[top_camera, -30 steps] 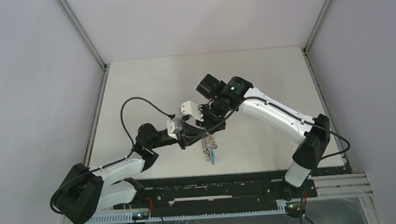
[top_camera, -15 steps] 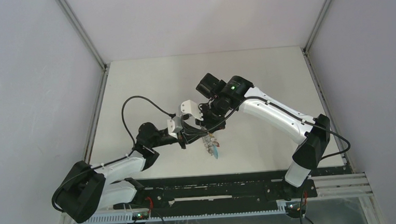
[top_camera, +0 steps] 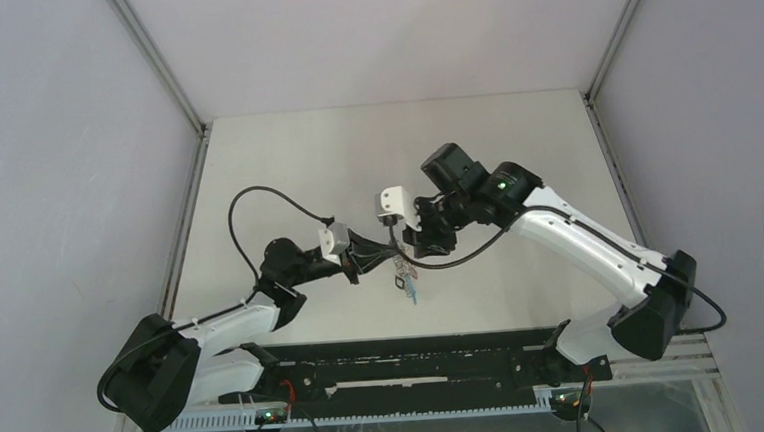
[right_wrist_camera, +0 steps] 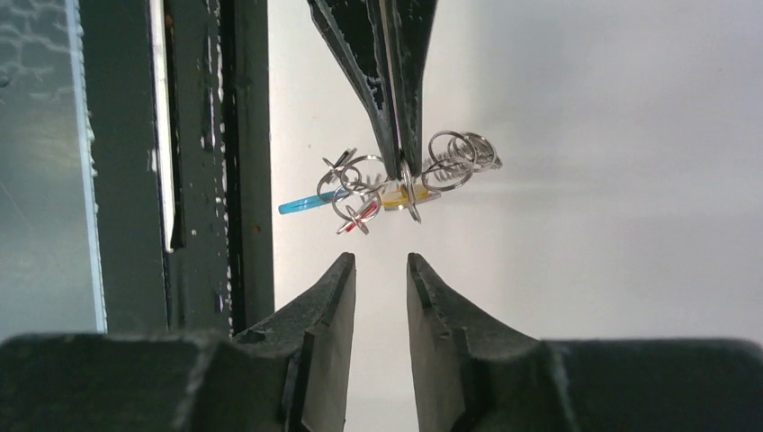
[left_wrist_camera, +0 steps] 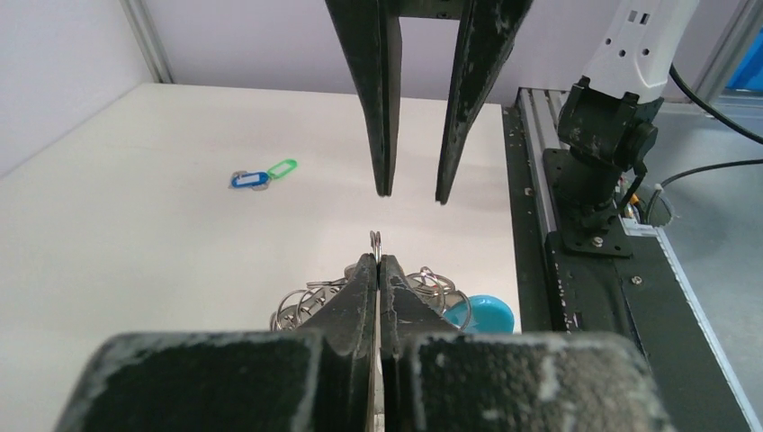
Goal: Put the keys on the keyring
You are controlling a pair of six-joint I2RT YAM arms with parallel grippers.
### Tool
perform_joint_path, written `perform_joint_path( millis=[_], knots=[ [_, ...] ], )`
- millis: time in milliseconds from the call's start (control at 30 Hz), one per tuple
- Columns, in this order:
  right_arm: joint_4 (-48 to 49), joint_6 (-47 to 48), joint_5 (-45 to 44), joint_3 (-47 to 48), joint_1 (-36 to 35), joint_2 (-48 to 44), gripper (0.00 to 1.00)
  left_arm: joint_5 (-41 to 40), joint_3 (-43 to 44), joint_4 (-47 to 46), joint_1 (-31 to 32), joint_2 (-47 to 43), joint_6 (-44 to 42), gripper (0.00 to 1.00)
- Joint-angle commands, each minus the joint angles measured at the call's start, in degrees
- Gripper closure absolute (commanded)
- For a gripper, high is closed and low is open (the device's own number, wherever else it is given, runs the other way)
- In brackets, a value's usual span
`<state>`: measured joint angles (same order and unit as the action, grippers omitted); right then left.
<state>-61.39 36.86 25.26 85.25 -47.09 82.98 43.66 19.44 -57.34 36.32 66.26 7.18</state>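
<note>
The white table (left_wrist_camera: 135,234) carries 2 keys (left_wrist_camera: 249,180), blue and green.

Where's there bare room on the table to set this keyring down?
Bare: the table's far strip by the back wall, and its right side beyond the right arm. Crowded: the middle, where the left gripper holds the keyring facing the open right gripper.

You face a white tabletop (top_camera: 285,162), pale grey walls (top_camera: 53,146), metal corner posts (top_camera: 156,61), a black rail (top_camera: 416,346) nearest you, soft even light.
</note>
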Motion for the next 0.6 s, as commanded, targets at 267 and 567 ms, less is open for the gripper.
perform_joint_path(
  millis=[267,567],
  knots=[
    [19.3,-2.5,22.7,-11.1,10.5,-6.3,0.71,-1.2,-1.4,-11.1,0.0,-1.9,3.0,1.0],
    [21.8,-1.8,28.4,-11.6,12.1,-3.8,0.7,-0.1,-1.4,-11.5,0.0,-2.2,3.1,1.0]
  ],
)
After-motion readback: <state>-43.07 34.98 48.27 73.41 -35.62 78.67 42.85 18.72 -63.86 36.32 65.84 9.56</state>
